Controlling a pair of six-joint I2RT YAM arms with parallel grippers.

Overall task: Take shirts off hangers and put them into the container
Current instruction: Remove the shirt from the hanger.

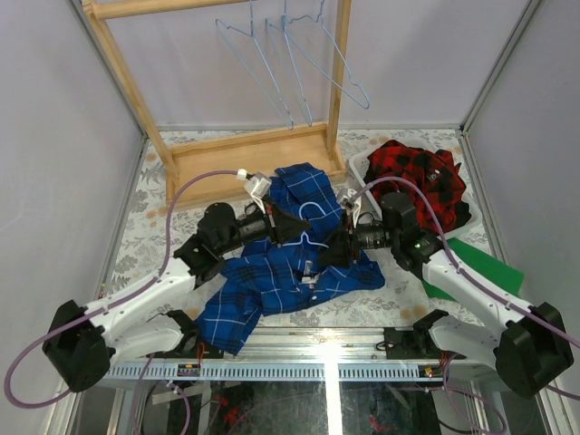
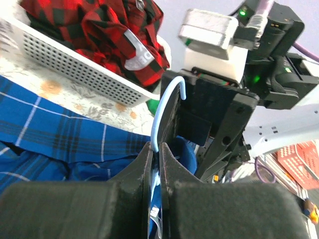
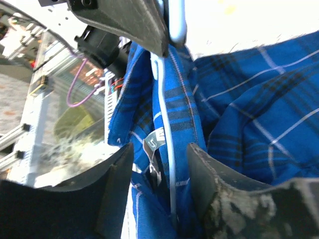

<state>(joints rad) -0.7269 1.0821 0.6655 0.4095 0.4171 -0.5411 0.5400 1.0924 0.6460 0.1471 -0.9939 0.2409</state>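
Observation:
The blue plaid shirt lies crumpled on the table with a light-blue wire hanger still inside its collar. My left gripper is shut on the hanger just below its hook, as the left wrist view shows. My right gripper faces it from the right. Its jaws stand open around the hanger wire and the shirt collar, touching neither. The red-and-black plaid shirt fills the white container at the back right. Black shirts are hidden.
Three bare hangers hang on the wooden rack at the back. A flat green cloth lies right of my right arm. The container's lattice wall is close to the right of the blue shirt's back part.

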